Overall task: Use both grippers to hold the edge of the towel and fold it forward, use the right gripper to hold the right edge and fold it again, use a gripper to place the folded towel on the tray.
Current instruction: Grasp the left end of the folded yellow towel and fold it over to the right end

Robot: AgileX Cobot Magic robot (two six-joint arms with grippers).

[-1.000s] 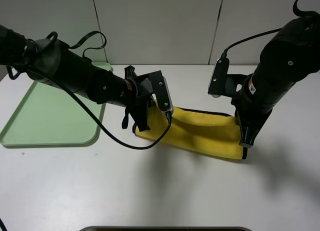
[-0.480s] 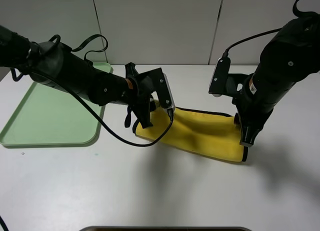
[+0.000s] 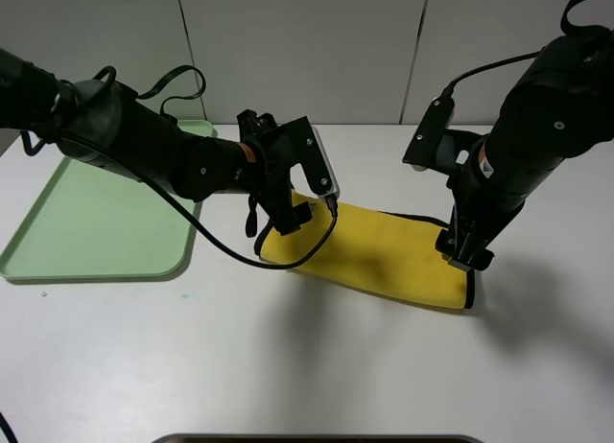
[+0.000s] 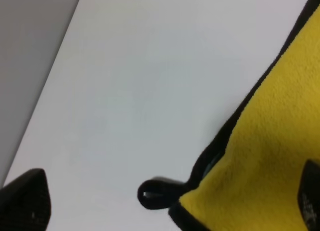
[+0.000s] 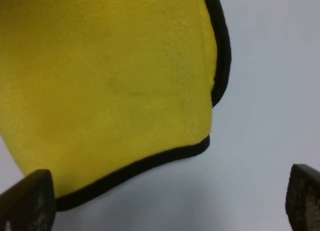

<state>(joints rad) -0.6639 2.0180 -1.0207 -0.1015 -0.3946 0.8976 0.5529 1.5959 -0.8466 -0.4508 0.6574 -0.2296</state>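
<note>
White bench (image 3: 288, 366) carried the yellow towel (image 3: 384, 256), folded into a strip right of the green tray (image 3: 86, 222), with left jaws and right jaws both spread wide above its ends, pinching nothing. At its right end the black edge (image 5: 150, 161) layers lay offset (not flush), so a grasp there might catch one layer only and spill the fold open. No brand or writing was readable.
</note>
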